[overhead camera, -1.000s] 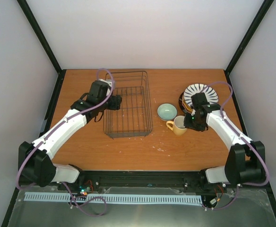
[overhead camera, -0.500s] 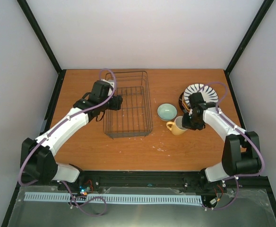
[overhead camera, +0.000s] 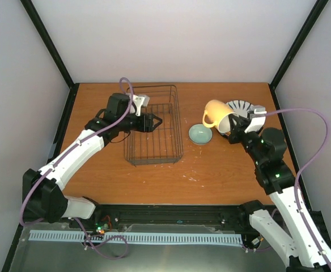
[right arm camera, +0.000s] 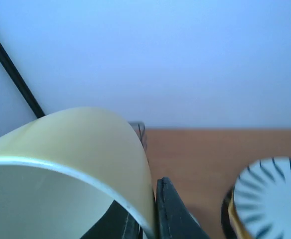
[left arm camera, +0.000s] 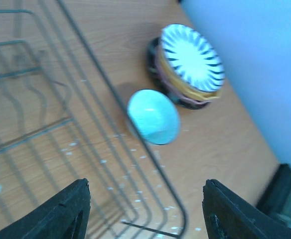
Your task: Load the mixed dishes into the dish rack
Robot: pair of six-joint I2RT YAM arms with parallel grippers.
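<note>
Blue bowl (overhead camera: 200, 134) on table (overhead camera: 211, 170), just beside rack (overhead camera: 153, 162). Right gripper (overhead camera: 230, 128) clamped on yellow mug (overhead camera: 216, 112) rim, mug in air (handle pointing left). Left gripper (overhead camera: 154, 122) jaws apart over rack. Striped plate (overhead camera: 246, 106) tops stack, far right.

1. The table (overhead camera: 222, 170) has an orange-brown wooden top with pale walls on three sides
2. The dish rack (overhead camera: 152, 162), of dark wire, stands left of centre; its long side runs away from the near edge
3. The small bowl (overhead camera: 200, 134), pale blue-green, sits upright just right of the rack, not touching it
4. A stack of plates (overhead camera: 243, 106) rests near the bowl, further right; the striped plate (left arm camera: 191, 57) lies on top
5. White specks (overhead camera: 191, 177) dot the wood near the rack's front corner
</note>
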